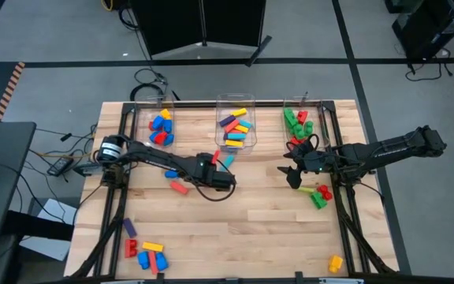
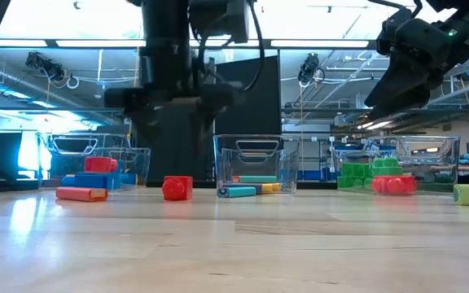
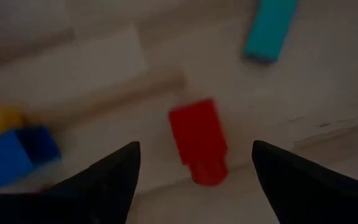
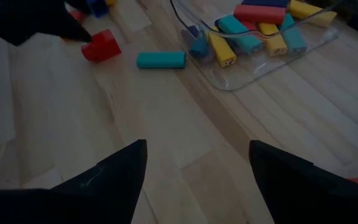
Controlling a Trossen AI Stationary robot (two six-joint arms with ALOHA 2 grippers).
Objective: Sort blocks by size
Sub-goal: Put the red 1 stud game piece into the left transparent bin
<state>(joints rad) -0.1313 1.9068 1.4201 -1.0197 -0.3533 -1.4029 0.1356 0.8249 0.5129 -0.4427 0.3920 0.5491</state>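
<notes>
Left gripper [image 3: 194, 163], fingers spread wide and empty, hovers above a small red block [image 3: 197, 142] near the table's middle, short of the middle bin [image 1: 236, 128]. Lowering squarely astride it should grip best. It looks short and chunky. Right gripper [image 1: 292, 175] waits open.

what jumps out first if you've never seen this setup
Three clear bins line the table's far edge, each holding coloured blocks, with the green ones in the right-hand bin. The left gripper hangs open over a short red block near the middle bin. The right gripper is open above bare wood, while more loose blocks lie at the near left corner.
</notes>
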